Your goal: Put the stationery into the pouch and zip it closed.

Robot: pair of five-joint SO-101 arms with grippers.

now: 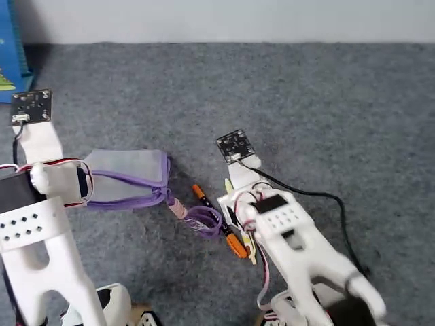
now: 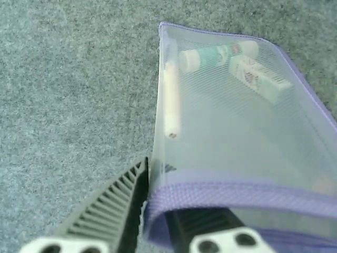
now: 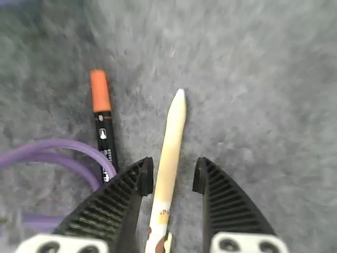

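L gripper [image 2: 155,203]: jaws clenched on the purple edge of the purple-trimmed clear mesh pouch [image 1: 129,176], which is held up toward the left edge of the grey felt-topped table [image 1: 306,95]. Inside pouch: white stick pen [image 2: 171,100], green-labelled white tube [image 2: 216,55], white rectangular block [image 2: 259,80]. Purple cord loop [image 1: 204,221] trails from pouch's right end toward table centre. R gripper [image 3: 174,168]: jaws released, one each side of the cream pointed pen [image 3: 169,153], which lies on the table nr centre, toward the near edge; can't tell if they touch it. Orange-capped black marker [image 3: 102,129] lies just beside that pen, its black middle under the loop.
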